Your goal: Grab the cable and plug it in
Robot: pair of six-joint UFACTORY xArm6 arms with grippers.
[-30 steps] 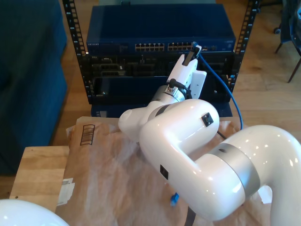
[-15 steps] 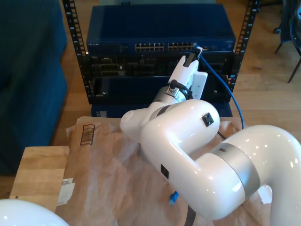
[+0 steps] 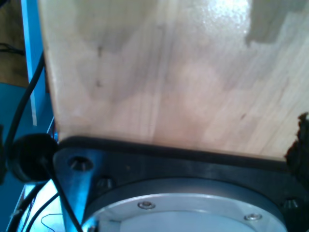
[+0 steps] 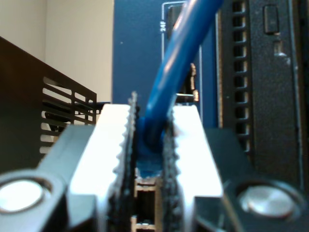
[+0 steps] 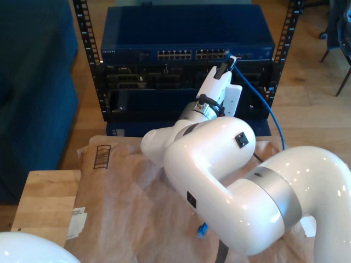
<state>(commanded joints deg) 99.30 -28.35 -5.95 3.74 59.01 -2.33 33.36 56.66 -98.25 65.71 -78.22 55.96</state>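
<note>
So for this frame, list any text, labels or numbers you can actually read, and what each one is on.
"24F": beside a port on the blue switch, just behind the cable held in my second gripper.
White lettering on the switch's front, exterior view: too small to read.
Dark printed mark on the brown paper: too blurred to read.

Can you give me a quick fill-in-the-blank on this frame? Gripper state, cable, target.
1. My second gripper is shut on the ____ cable.
2. The cable end is held up to the port row of the blue ____ in the rack.
3. The table is covered with brown ____.

Missing words: blue; switch; paper
</note>
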